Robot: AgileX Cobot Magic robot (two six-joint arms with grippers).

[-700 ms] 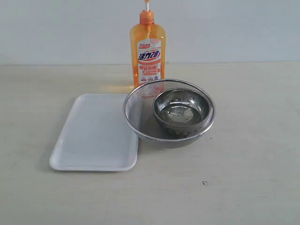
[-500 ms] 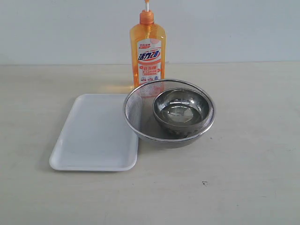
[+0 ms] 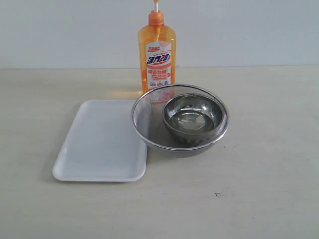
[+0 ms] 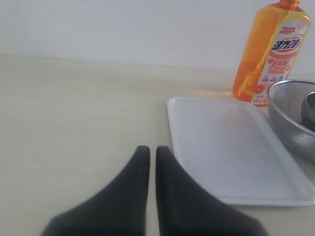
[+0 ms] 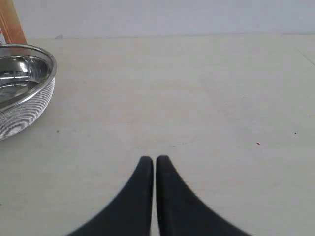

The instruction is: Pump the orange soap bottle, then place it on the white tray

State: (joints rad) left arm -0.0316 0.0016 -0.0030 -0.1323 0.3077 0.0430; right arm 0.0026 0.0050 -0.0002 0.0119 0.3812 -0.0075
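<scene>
At top centre of the exterior view, the orange soap bottle [image 3: 157,59] stands upright, well apart from the left tool [image 4: 149,150] and right tool [image 5: 151,160], both pinched narrow, empty.

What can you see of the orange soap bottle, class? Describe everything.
The tall, flat-sided, translucent plastic orange soap bottle stands upright on the pale table near the wall. It has an orange collar, a white pump stem and a white, orange and blue label. The round steel mesh strainer hides its base in the exterior view. Nothing grips it.
</scene>
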